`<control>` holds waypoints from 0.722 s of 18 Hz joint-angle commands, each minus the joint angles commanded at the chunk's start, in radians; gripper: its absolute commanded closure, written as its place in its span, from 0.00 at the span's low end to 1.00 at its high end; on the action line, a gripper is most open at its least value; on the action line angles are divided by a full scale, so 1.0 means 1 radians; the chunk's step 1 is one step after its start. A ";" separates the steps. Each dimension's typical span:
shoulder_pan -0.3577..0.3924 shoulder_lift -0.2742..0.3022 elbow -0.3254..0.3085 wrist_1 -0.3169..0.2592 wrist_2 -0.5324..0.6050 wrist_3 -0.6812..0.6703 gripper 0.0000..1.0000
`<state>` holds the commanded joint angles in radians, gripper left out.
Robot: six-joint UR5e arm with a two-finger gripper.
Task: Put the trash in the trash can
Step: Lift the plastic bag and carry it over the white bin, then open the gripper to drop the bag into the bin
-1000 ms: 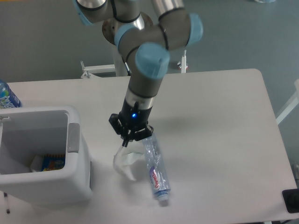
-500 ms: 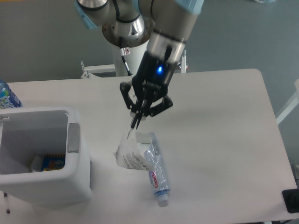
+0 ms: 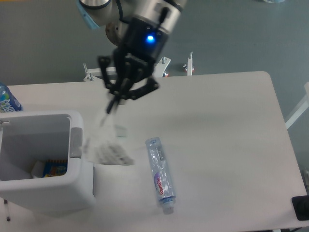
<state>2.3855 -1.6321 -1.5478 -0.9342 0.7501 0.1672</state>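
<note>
While the end effector (image 3: 112, 104) hangs above the tabletop (image 3: 227, 125) toward its far left part, a clear-and-white wrapper (image 3: 108, 147) dangles below it, motion-blurred, its top rising to the fingertips; the fingers look pinched together on that top edge, though the blur keeps the contact itself from being sharp. The wrapper's lower end sits just beside the right wall of the bin (image 3: 77, 191), still outside the opening, so the bin lies down and to the left of the end effector, and the coming move, as I judge it, turns on carrying the wrapper leftward over the rim with the grey tab (image 3: 76, 141) before any release. The bottle (image 3: 160, 174) lies flat on the tabletop near the front edge, well right of the bin and below-right of the end effector, its long axis running from far to near with the cap toward the front; it is untouched. The bin is open on top and holds a white scrap and a blue-and-yellow packet (image 3: 52, 168) at its bottom. A blue-labelled bottle (image 3: 7, 100) stands at the far left edge, apart from all this.
</note>
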 joint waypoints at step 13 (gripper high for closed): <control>-0.154 -0.078 -0.025 0.009 0.011 0.020 0.57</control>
<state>2.2319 -1.7104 -1.5723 -0.9250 0.7609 0.1871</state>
